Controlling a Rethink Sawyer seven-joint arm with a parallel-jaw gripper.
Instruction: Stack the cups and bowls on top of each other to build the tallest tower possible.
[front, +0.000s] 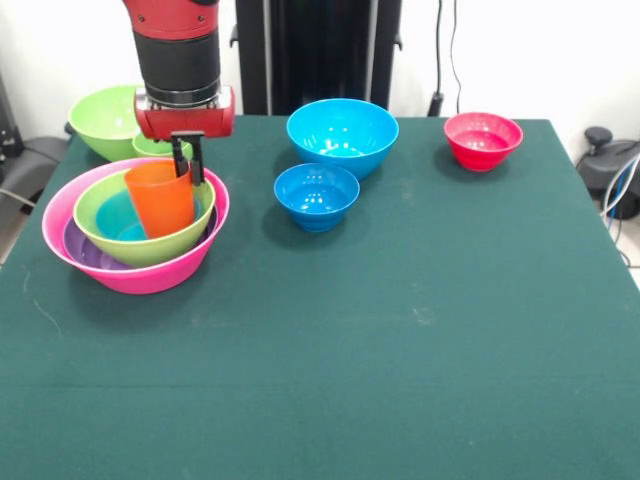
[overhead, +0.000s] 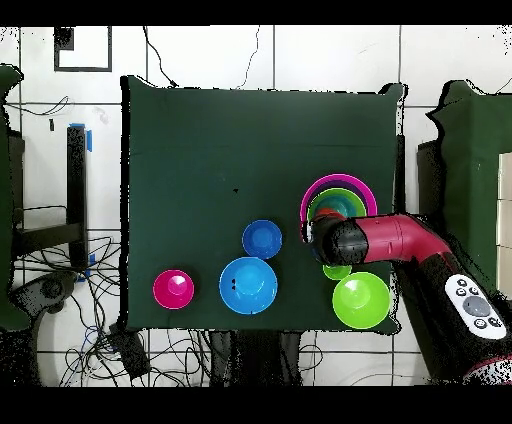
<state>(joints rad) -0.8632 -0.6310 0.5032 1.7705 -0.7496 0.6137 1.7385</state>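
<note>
The tower (front: 135, 262) stands at the table's left: a wide pink bowl (front: 190, 262) holds a purple bowl (front: 85, 250), a lime green bowl (front: 150, 245) and a blue bowl (front: 122, 217). The orange cup (front: 160, 198) stands slightly tilted in the middle. My gripper (front: 188, 165) comes down from above, and its fingers (front: 197, 160) pinch the cup's far rim. The light green cup (front: 152, 147) stands just behind the tower, partly hidden by the gripper. In the overhead view the arm (overhead: 370, 238) covers part of the tower (overhead: 345, 190), and the light green cup (overhead: 337, 271) shows beside it.
A second lime green bowl (front: 108, 118) sits at the back left corner. A large blue bowl (front: 342, 135) and a small blue bowl (front: 316, 195) stand mid-table. A small red bowl (front: 483, 140) is at the back right.
</note>
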